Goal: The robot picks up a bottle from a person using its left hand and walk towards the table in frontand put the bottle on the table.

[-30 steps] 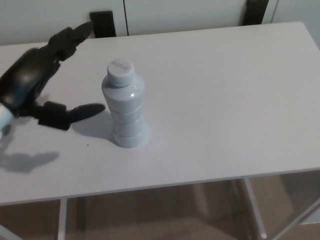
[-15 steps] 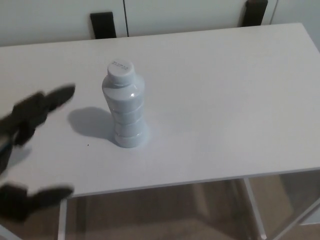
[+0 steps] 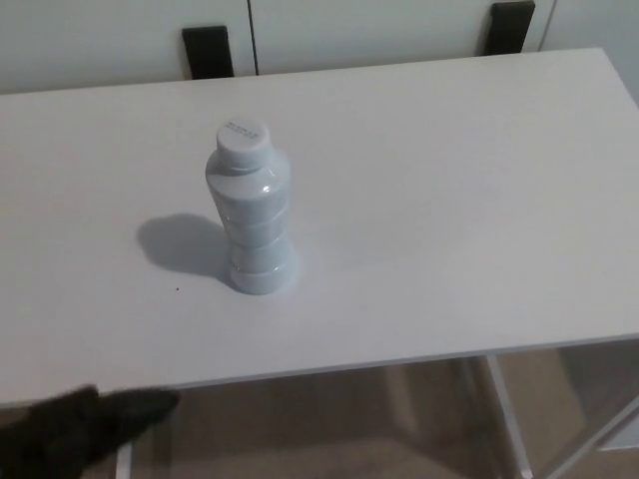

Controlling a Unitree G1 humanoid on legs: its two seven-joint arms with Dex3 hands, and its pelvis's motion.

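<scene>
Head view showed the white bottle [image 3: 250,215] standing upright on the table [image 3: 479,200], left of its middle. The left hand [image 3: 85,427] had pulled away below the front edge, holding nothing. How open it was, I cannot tell. The job looked done.

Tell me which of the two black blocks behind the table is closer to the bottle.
The left black block, almost straight behind the bottle; the right black block sits far off, near the table's right corner.
</scene>
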